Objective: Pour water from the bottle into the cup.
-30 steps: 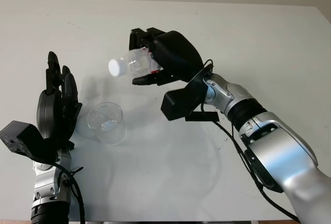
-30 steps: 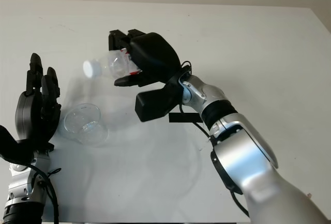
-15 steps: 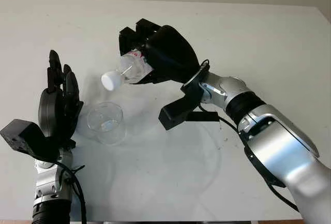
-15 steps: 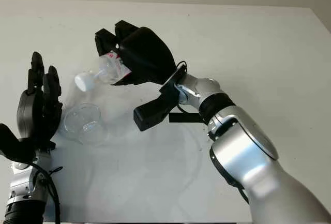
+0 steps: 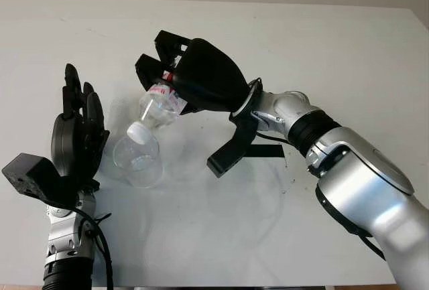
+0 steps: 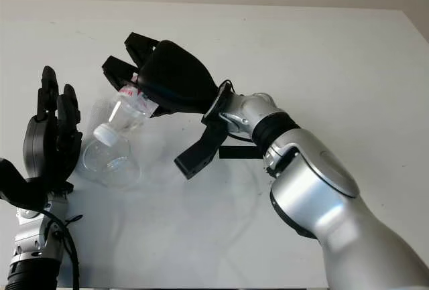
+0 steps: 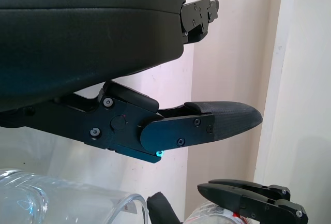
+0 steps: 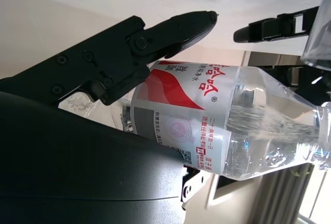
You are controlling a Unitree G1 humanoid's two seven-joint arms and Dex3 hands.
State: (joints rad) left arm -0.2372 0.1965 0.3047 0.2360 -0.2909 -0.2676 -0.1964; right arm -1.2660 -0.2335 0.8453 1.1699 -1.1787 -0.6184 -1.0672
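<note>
Right hand (image 5: 191, 79) clamps bottle (image 5: 157, 106), left of frame centre – capped mouth down over cup (image 5: 137, 159). Left hand (image 5: 77, 139) open, lower left.

I see a clear glossy plastic bottle (image 5: 158, 106) (red-white paper label), a transparent smooth cup (image 5: 138, 161), and a matt white table (image 5: 335, 49).

The bottle (image 8: 217, 115) wears a white label (image 8: 181, 113) with a red swoosh, lines of Chinese characters and a QR code; the print is too small to read with certainty.
</note>
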